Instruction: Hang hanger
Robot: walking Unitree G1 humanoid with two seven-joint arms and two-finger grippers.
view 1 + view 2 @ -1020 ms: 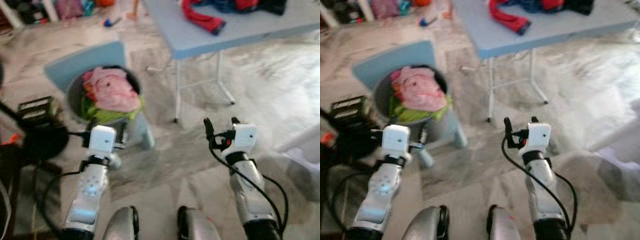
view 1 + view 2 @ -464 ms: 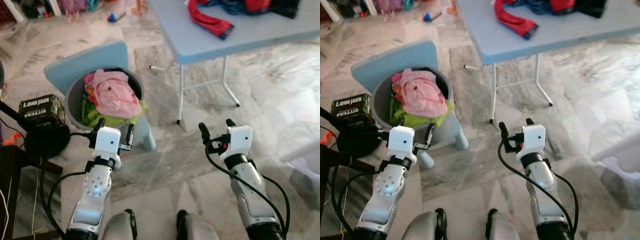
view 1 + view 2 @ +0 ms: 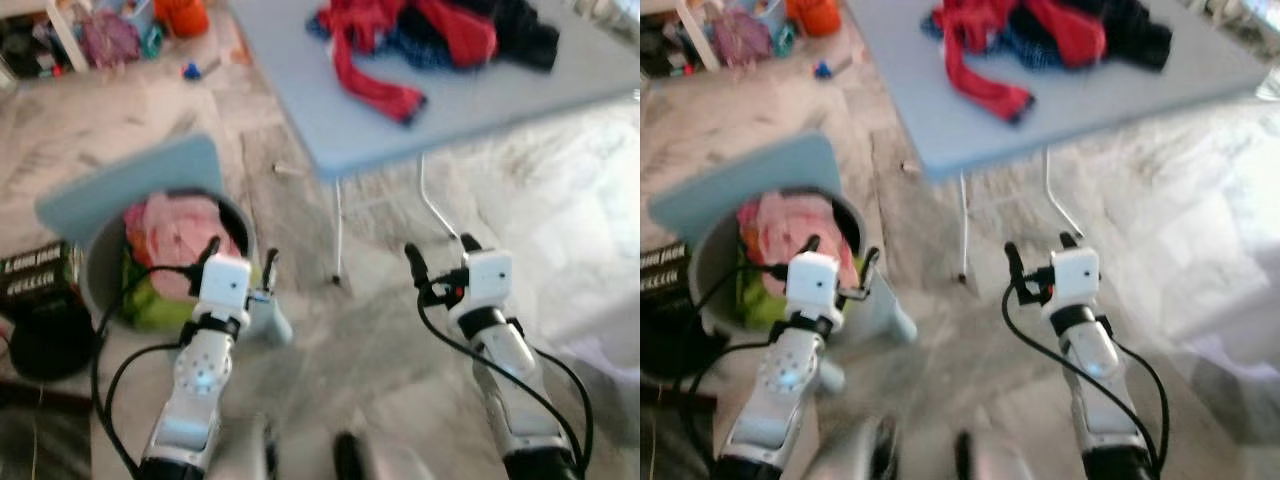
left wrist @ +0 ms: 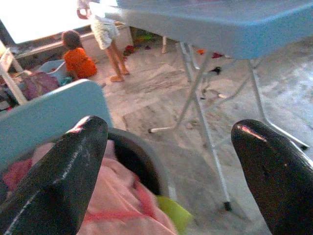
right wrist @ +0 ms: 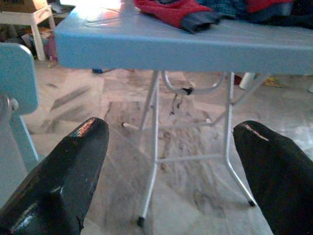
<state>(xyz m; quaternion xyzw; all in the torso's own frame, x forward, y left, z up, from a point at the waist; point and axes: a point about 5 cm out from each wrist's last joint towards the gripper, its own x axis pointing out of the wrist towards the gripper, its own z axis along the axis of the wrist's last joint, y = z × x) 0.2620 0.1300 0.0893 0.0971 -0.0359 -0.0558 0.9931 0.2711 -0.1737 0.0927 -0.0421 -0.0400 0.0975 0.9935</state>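
Note:
Both my arms are held out in front of me over the marble floor. My left gripper (image 3: pixel 241 252) is open and empty, just in front of a grey laundry basket (image 3: pixel 100 290) heaped with pink cloth (image 3: pixel 175 232). In the left wrist view its fingers (image 4: pixel 54 181) frame that basket (image 4: pixel 146 169). My right gripper (image 3: pixel 440 247) is open and empty too, near the legs of a blue folding table (image 3: pixel 330 125). A pile of red, blue and black clothes (image 3: pixel 430 30) lies on the table. The right wrist view looks at the table's edge (image 5: pixel 171 44) and its white legs (image 5: pixel 151 147).
A light blue chair (image 3: pixel 120 190) stands under the basket. A black box (image 3: pixel 30 265) and a dark round object (image 3: pixel 40 340) sit at the far left. Toys and clutter (image 3: pixel 110 30) lie at the back. Two people (image 4: pixel 78 56) are beyond the chair.
The whole picture has shifted: the camera has moved, so more of the table and its clothes shows, with blur. Both grippers stay open and held out as before.

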